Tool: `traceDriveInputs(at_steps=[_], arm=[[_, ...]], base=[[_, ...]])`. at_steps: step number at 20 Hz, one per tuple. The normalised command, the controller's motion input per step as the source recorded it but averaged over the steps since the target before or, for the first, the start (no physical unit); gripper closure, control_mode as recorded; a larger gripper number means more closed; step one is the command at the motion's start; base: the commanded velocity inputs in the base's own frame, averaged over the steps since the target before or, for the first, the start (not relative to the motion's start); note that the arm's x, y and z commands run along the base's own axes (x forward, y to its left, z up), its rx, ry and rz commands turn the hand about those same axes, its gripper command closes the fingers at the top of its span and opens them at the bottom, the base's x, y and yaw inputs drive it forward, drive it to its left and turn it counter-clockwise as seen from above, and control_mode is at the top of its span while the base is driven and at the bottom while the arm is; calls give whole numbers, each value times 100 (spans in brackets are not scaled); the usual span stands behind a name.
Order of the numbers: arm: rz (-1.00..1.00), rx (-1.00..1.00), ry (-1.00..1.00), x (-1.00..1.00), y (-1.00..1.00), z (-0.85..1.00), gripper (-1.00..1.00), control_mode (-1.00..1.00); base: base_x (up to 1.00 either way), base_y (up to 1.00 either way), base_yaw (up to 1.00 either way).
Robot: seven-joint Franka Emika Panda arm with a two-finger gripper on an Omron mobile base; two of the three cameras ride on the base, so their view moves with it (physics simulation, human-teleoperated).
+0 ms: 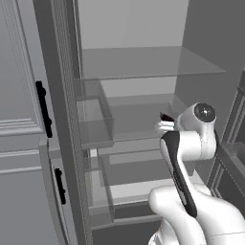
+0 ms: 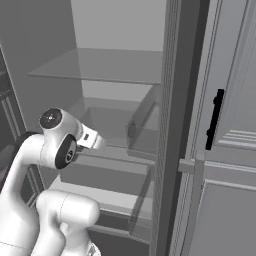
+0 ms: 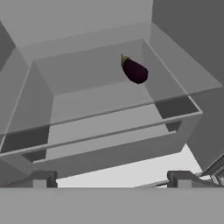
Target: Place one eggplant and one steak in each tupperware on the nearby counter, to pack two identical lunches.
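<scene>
One eggplant in reach, gripper spread and empty

One eggplant [image 3: 134,70] lies in a clear drawer [image 3: 109,118] inside the open fridge, near the drawer's back right corner as the hand view has it, close to the rear wall. The gripper [image 3: 112,178] hangs short of the drawer's front rim, its fingertips [image 3: 41,178] spread wide and pinching nothing. In the left base view the arm [image 1: 184,153] reaches in toward the fridge shelves [image 1: 148,62], beside the grey cabinet door with black handles [image 1: 44,109].

By my reading, the step in hand is fetching an eggplant, the first half of one lunch; no packing looks done from here. The next move calls for carrying the hand over the front rim, down toward the back right corner, and lining the open fingers across the eggplant's narrow width before closing. The drawer's right wall, just beside the eggplant, leaves little room for a fingertip.
</scene>
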Motion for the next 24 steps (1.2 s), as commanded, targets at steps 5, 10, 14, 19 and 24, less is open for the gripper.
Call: traceDriveInputs(at_steps=[5, 10, 14, 19, 24], arm=[[-3, -15, 2, 87, -53, 58, -100, -100], [9, 0, 17, 100, -51, 8, -100, -100], [1, -2, 37, 80, -17, -32, -100, -100], [0, -6, 10, 57, -1, -64, -100, -100], [0, 0, -12, 41, -23, -89, -100, -100]], base=[[0, 0, 0], [0, 0, 0], [0, 0, 0], [0, 0, 0], [0, 0, 0]])
